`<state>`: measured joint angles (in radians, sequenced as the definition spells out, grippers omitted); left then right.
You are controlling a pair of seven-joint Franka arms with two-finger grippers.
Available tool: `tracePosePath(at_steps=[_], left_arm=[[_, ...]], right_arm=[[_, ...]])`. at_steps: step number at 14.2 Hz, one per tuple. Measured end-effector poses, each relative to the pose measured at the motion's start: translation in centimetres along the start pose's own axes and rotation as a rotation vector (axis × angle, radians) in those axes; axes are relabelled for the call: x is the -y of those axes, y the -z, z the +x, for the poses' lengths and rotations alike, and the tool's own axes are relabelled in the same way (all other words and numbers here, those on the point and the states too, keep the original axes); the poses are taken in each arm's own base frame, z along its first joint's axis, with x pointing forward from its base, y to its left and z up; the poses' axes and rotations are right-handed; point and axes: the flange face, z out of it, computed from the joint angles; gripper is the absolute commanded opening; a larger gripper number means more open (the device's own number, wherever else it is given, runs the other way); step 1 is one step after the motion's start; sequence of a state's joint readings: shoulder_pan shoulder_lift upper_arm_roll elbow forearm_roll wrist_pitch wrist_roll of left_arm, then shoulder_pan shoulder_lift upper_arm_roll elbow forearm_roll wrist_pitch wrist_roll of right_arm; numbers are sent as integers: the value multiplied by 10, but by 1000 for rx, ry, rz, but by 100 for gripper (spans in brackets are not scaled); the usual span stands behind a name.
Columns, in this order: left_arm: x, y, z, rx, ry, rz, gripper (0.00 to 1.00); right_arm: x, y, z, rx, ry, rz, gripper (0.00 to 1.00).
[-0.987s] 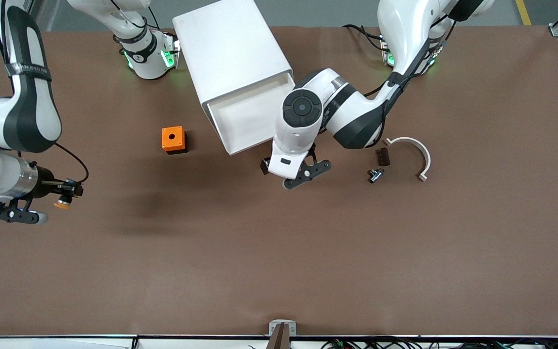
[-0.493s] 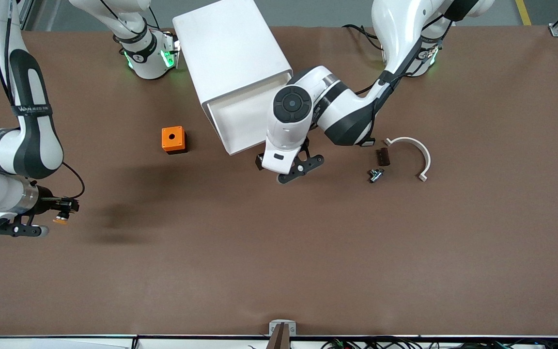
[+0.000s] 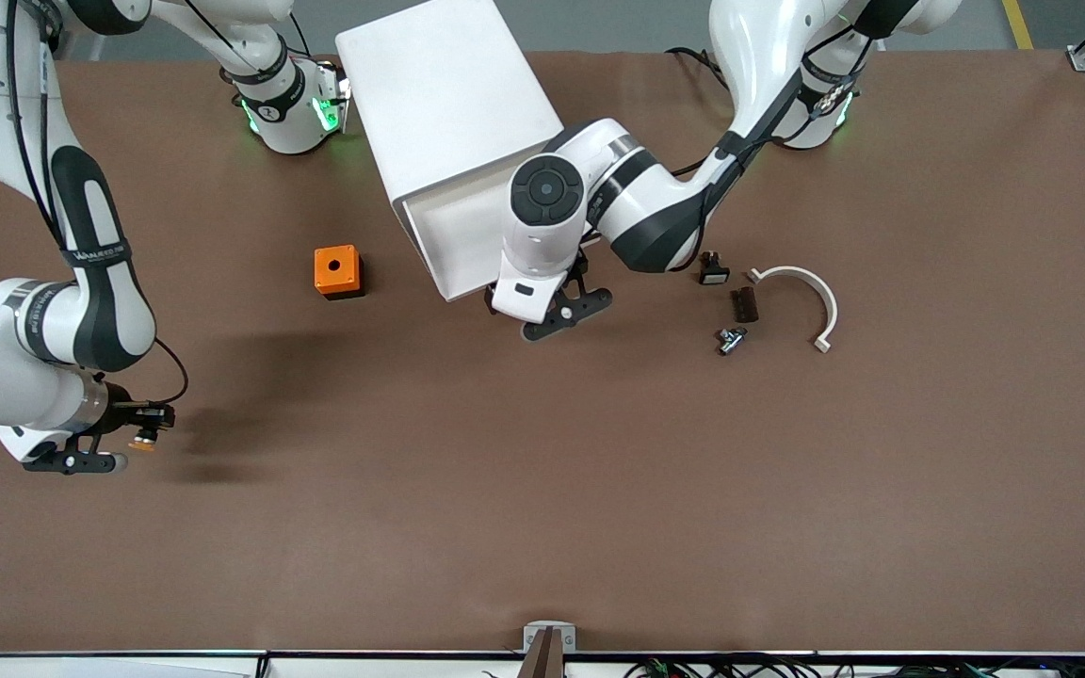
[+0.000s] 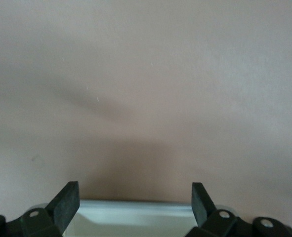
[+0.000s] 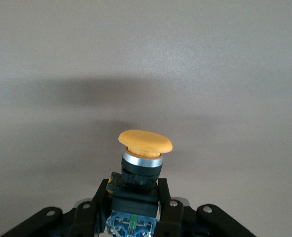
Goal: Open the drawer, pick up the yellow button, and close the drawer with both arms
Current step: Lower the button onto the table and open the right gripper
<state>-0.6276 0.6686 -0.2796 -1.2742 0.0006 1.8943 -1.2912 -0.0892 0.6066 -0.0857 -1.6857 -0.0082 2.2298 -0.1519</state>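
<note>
The button (image 5: 145, 148), with its flat orange cap, silver ring and black body, is clenched in the right gripper (image 3: 133, 435) above bare table (image 3: 542, 508) near the right arm's end. The left gripper (image 3: 557, 306), fingers spread, hovers at the front edge of one open drawer (image 3: 453, 226).

Bright, even light; soft shadows on the table (image 3: 542, 490).

Brown table (image 3: 599, 490) carried white cabinet (image 3: 448, 104), orange cube (image 3: 336, 270), black switch (image 3: 713, 269), white curved bracket (image 3: 811, 297), two small dark parts (image 3: 737, 320).
</note>
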Motion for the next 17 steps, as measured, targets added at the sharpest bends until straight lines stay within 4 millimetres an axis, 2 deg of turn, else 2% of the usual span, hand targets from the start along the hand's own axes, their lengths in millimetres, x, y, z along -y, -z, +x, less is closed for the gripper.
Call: tracePosePath(at_steps=[3,6,7,8,9,10,17], left_arm=[[-4,-1,-15,36,-10,-8,100],[-6,-4,-28,54,-27,-5,100],[-7,-7,-34,62,-37,-1,100],[-8,-9,-42,70,-47,2,100],[-8,-11,-49,78,-57,5,100],[-9,-13,-54,84,-64,8,100],[-11,-23,-88,117,-113,25,100]], right_arm=[[-7,-14,1,-2,40,-2,3],[-4,-21,4,-19,51,0,8],[-3,-24,4,-22,50,4,19],[-2,-27,4,-21,49,7,49],[-1,-30,5,-21,48,10,89],[-1,-31,5,-22,46,12,100],[1,-21,12,-37,46,16,100]])
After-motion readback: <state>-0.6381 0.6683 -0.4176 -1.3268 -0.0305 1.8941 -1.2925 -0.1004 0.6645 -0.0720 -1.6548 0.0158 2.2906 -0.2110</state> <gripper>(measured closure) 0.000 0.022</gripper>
